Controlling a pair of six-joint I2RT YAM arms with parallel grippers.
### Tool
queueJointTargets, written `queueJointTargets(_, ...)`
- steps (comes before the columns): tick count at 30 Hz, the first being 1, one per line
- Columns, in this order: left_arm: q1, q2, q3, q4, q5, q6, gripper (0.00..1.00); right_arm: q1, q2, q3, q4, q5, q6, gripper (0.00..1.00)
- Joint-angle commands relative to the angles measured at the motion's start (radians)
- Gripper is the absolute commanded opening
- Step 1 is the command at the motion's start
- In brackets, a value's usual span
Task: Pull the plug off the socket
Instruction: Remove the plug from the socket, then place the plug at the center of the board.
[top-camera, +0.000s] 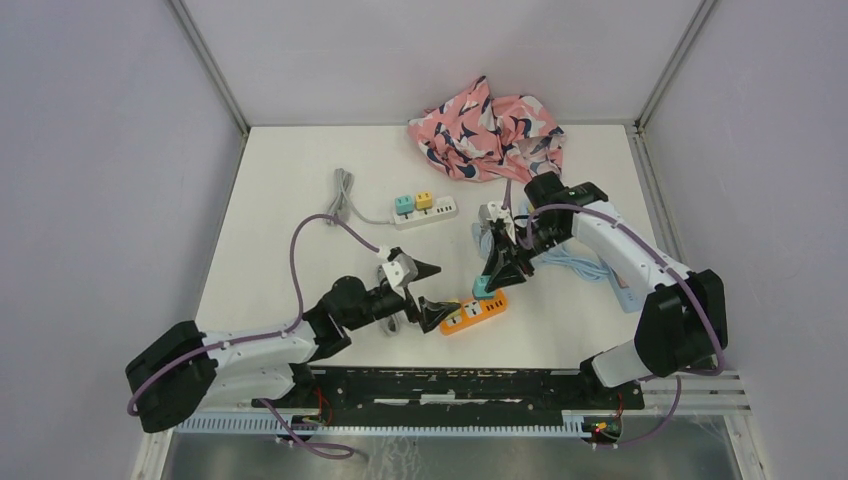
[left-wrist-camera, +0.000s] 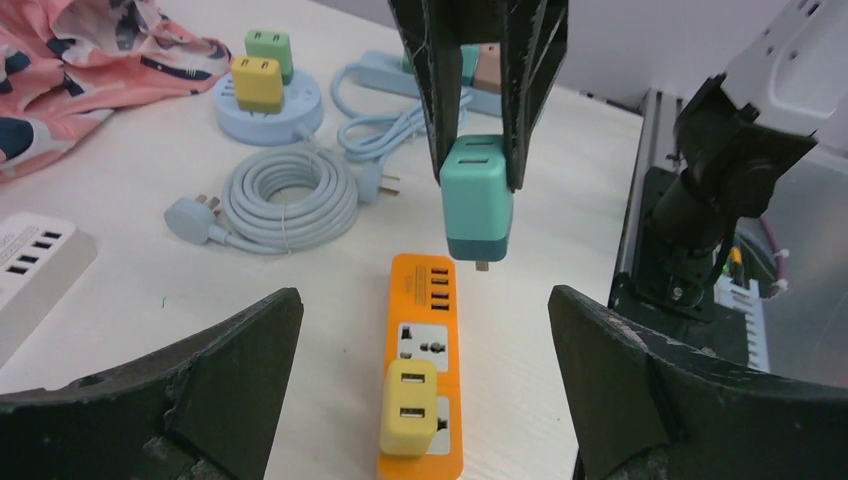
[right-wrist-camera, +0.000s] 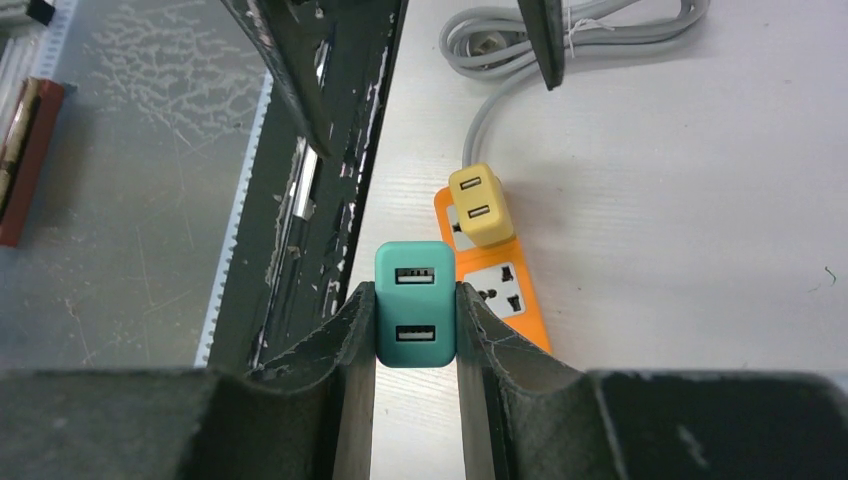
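Gap btwn teal plug (left-wrist-camera: 476, 205) & orange strip (left-wrist-camera: 425, 335); yellow plug (left-wrist-camera: 408, 405) blocks strip's end; open table (left-wrist-camera: 330, 285) towards blue cable coil (left-wrist-camera: 285, 200).

Right wrist view: the teal plug (right-wrist-camera: 415, 305) hides its prongs from you; the orange power strip (right-wrist-camera: 500, 285) passes behind the right end effector (right-wrist-camera: 416, 292). Left wrist view: the left edge cuts the white strip (left-wrist-camera: 30, 265).

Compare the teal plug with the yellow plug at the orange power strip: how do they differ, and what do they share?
Colour: the teal plug has a darker base; the yellow plug is plain yellow. State: the teal plug hangs above the orange power strip, prongs clear, pinched by the right end effector; the yellow plug sits plugged in, ungripped. Both are blocky adapters with two USB ports.
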Motion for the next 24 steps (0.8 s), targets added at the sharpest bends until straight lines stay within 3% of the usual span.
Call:
queueJointTargets(1, 0.009, -0.072, 0.03, 0.0, 0.006, -0.098, 0.99, -0.032, -0.037, 0.032, 0.048, -0.136, 0.122, 0.0)
queueJointTargets(5, 0.022, -0.091, 0.057, -0.029, 0.007, -0.17, 0.99, -0.055, -0.042, 0.005, 0.162, -0.219, 0.295, 0.0)
queueJointTargets(13, 0.074, -0.078, 0.101, -0.081, 0.002, -0.287, 0.99, -0.076, -0.05, -0.106, 0.633, -0.286, 0.833, 0.0)
queueJointTargets(18, 0.158, -0.018, 0.086, 0.011, 0.075, -0.427, 1.0, -0.076, -0.023, -0.096, 0.63, -0.281, 0.854, 0.0)
queueJointTargets(24, 0.234, 0.079, 0.015, 0.282, 0.181, -0.58, 1.0, -0.076, -0.01, -0.097, 0.629, -0.271, 0.856, 0.0)
